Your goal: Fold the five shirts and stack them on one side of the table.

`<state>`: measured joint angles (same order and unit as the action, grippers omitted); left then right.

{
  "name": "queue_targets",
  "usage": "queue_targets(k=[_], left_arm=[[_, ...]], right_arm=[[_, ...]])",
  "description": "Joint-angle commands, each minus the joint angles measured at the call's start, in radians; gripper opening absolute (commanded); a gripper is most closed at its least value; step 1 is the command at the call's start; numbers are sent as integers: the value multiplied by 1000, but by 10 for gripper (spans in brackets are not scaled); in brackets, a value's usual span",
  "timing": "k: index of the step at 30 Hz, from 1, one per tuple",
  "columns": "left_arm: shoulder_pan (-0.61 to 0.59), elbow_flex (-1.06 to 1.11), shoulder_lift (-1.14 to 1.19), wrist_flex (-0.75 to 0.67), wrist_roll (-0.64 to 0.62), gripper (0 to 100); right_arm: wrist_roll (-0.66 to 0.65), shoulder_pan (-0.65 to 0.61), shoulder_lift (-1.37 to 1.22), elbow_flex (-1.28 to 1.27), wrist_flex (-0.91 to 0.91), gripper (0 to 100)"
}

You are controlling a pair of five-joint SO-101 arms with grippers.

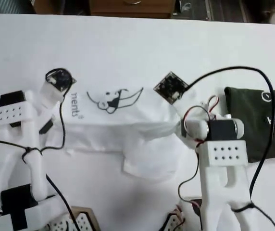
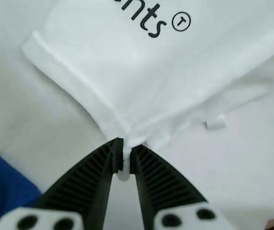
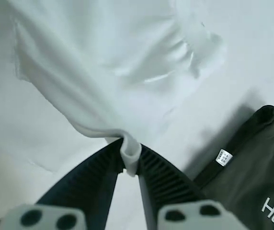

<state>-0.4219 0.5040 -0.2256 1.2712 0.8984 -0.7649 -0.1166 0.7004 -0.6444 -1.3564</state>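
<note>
Print first: we see dark lettering and a line-drawn face on the white shirt (image 1: 128, 120), and pale lettering on the dark green shirt (image 1: 257, 120), which also carries a small sewn tag (image 3: 224, 156). White shirt lies partly folded in the middle of the table (image 1: 128, 43), between both arms. Green one lies folded just beside the right arm. Blue cloth (image 2: 3, 182) sits near the left arm. Left gripper (image 2: 126, 155) is low over the table, jaws pinching the white shirt's hem corner. Right gripper (image 3: 130, 165) is low too, jaws clamped on a fold of the same shirt's edge.
</note>
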Motion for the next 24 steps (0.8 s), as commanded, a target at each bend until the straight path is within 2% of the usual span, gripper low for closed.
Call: queue_targets(k=[1, 8, 14, 24], left_arm=[[-11, -2, -54, -2, 11, 21], [44, 50, -46, -9, 18, 21], [80, 148, -48, -87, 18, 21], [75, 156, -52, -46, 57, 21]], right_arm=[[-8, -2, 85, -44, 4, 21], [-29, -2, 163, -201, 10, 21], [-29, -2, 220, -288, 38, 21], [-28, -2, 360, -305, -39, 21]])
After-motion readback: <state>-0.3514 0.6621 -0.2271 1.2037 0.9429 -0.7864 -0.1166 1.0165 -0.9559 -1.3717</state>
